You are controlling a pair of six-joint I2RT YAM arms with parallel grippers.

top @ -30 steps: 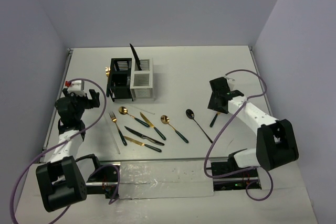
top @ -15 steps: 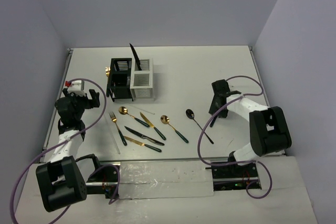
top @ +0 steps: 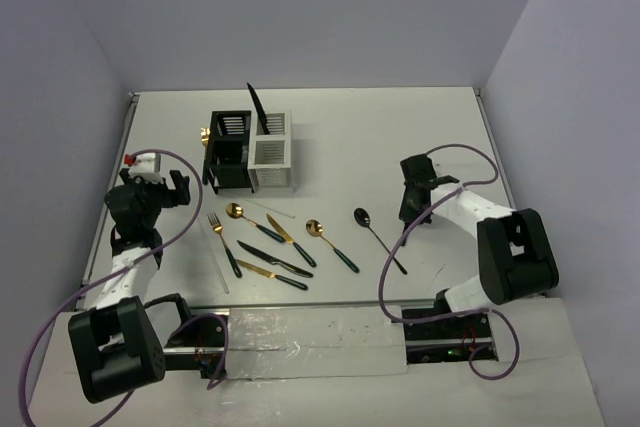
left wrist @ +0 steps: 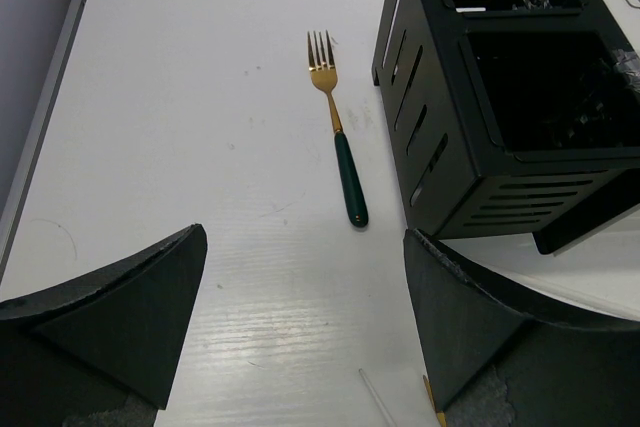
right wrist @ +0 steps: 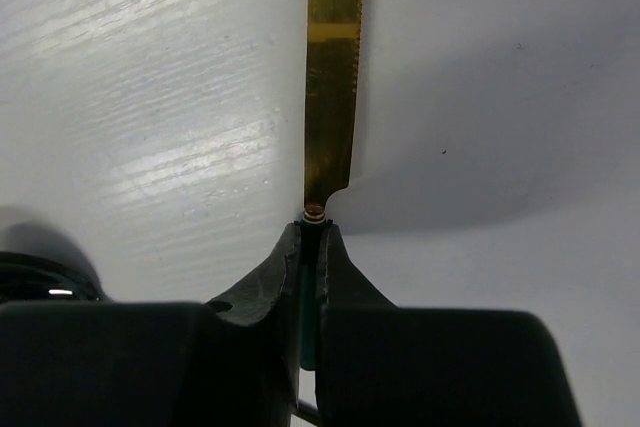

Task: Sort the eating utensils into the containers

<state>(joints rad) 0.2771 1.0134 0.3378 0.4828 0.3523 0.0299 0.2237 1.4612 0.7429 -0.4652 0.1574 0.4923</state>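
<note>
My right gripper [right wrist: 314, 232] is shut on the dark green handle of a gold-bladed knife [right wrist: 332, 77], whose blade points away low over the table; the gripper also shows in the top view [top: 411, 202]. My left gripper [top: 165, 192] is open and empty at the table's left. The joined containers, one black [top: 228, 150] and one white [top: 271, 152], stand at the back left; a black knife [top: 258, 112] stands in the white one. Several utensils lie in front: a gold fork [top: 222, 242], gold spoons [top: 245, 217] [top: 330, 244], knives [top: 272, 259], and a black spoon [top: 378, 237].
In the left wrist view a gold fork with a dark green handle [left wrist: 338, 137] lies beside the black container [left wrist: 500, 97]. A thin clear stick [top: 222, 267] lies by the fork. Purple cables loop beside both arms. A raised rim runs along the table's left edge.
My right arm has folded down and its gripper has dropped onto the gold knife near the table's right middle. The left arm and the other utensils have not moved.
</note>
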